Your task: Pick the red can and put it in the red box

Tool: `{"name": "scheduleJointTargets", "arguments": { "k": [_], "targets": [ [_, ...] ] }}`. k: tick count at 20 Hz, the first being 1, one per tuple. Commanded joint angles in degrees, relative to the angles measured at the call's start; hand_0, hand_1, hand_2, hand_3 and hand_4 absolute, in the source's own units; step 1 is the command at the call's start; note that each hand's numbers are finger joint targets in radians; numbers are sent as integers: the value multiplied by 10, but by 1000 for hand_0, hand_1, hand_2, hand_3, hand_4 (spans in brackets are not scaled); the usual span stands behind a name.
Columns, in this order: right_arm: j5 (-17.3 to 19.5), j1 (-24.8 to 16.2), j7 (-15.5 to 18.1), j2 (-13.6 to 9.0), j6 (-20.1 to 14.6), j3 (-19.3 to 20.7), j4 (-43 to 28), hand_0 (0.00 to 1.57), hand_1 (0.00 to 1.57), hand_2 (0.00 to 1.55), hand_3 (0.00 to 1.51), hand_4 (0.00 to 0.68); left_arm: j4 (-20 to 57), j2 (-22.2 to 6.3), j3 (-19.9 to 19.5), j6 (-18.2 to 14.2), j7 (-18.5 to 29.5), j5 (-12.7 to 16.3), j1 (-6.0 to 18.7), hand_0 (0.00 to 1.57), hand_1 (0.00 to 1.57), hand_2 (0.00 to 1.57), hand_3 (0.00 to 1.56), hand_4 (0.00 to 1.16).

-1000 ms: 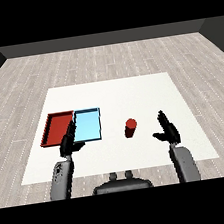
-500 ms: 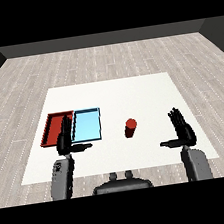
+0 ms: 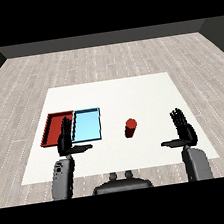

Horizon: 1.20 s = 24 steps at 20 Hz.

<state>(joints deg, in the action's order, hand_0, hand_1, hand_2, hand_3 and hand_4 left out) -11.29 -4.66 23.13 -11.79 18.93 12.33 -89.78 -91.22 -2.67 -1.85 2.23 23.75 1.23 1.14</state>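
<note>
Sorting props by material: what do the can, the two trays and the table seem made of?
Can: likely painted metal, a plain matte red cylinder with no label or glint. Red tray and blue tray: probably plastic, with uniform colour and thin raised rims; the look leaves it open. Table: smooth matte white, maybe laminate, no grain visible.

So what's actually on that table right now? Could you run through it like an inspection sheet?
Surface: white table, flat.
Job's things: red can upright on the table, right of both trays, untouched; red tray at far left, nothing in it.
Clutter: light blue tray touching the red tray's right side.
Hands: left hand open, by the trays' near edge; right hand open, right of the can, apart from it.
Cables: nothing seen.
Surroundings: grey plank floor, dark walls.
</note>
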Motion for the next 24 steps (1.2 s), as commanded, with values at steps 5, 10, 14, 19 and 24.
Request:
{"name": "scheduleJointTargets", "arguments": {
  "k": [5, 10, 14, 19, 24],
  "targets": [
    [-15, 15, -11, -18, 38, 25, 9, 0, 0, 0, 0, 0, -7, 10, 7, -24, -28, -13, 22, 0, 0, 0, 0, 0],
    [-7, 46, -47, 8, 16, 2, 7, 0, 0, 0, 0, 0, 4, -17, -19, 5, 4, 11, -1, 0, 0, 0, 0, 0],
    [-2, 67, -82, 35, -16, -17, 4, 0, 0, 0, 0, 0, -13, -6, -3, -11, -19, -1, 3, 0, 0, 0, 0, 0],
    [-3, 66, -60, 47, -5, -25, 53, 0, 0, 0, 0, 0, -1, -3, -12, -8, -5, 12, 7, 0, 0, 0, 0, 0],
    [31, 114, -38, 86, -39, -58, 119, 0, 0, 0, 0, 0, -30, -12, -13, -6, -20, 12, -5, 0, 0, 0, 0, 0]
  ]
}}
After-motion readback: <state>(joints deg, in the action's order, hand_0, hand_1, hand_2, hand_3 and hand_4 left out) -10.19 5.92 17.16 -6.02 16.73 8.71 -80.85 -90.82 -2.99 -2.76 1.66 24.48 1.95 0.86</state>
